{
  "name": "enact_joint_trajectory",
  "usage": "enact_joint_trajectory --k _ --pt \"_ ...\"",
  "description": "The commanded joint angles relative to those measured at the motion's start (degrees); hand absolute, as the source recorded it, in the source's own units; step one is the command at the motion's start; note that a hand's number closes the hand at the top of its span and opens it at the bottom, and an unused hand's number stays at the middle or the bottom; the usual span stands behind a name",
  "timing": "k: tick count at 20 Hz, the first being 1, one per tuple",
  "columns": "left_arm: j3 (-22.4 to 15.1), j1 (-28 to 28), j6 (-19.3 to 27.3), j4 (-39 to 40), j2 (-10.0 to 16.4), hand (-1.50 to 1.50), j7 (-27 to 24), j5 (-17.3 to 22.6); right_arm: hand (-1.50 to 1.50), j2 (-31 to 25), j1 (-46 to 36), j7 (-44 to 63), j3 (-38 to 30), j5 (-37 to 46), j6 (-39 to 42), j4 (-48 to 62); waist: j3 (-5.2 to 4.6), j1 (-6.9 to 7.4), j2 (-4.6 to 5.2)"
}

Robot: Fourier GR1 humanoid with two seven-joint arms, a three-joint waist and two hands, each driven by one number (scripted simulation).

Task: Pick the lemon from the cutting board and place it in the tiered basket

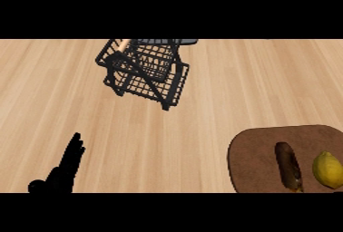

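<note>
The left hand (64,170) rests well left of the cutting board (258,154), fingers straight, pointing up, holding nothing; the lemon (327,169) lies on that board.

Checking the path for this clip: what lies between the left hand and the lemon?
In the head view, a dark brown oblong item lies on the cutting board between left hand and lemon; otherwise bare counter.
</note>
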Motion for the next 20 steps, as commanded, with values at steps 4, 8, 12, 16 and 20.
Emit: enact_joint_trajectory --k 4,8,12,16,20 --pt "0.69 -9.44 -2.87 12.06 -5.14 0.0 -0.37 0.21 -1.5 2.49 -13.29 17.86 2.82 2.35 7.1 3.86 -0.14 1.43 -0.4" --pt "1.53 -9.98 -3.48 11.77 -4.77 0.0 -0.07 0.28 -1.5 3.83 -10.52 17.6 3.93 0.41 10.53 5.9 -0.08 1.12 -0.71" --pt "3.4 -10.66 -4.82 18.65 -6.32 0.0 -4.8 0.42 -1.5 4.65 -11.17 18.14 2.54 -1.85 12.33 7.7 -0.15 0.61 -0.74" --pt "4.24 -10.95 -6.52 18.53 -6.31 0.0 -5.4 0.75 -1.5 8.07 -16.31 18.15 4.27 -0.12 13.26 10.83 -0.11 1.33 -0.78" --pt "3.47 -11.09 -5.78 18.08 -7.37 0.0 -4.52 -0.35 -1.5 7.48 -16.73 14.48 2.01 -1.35 14.42 17.02 0.0 1.21 -0.83"
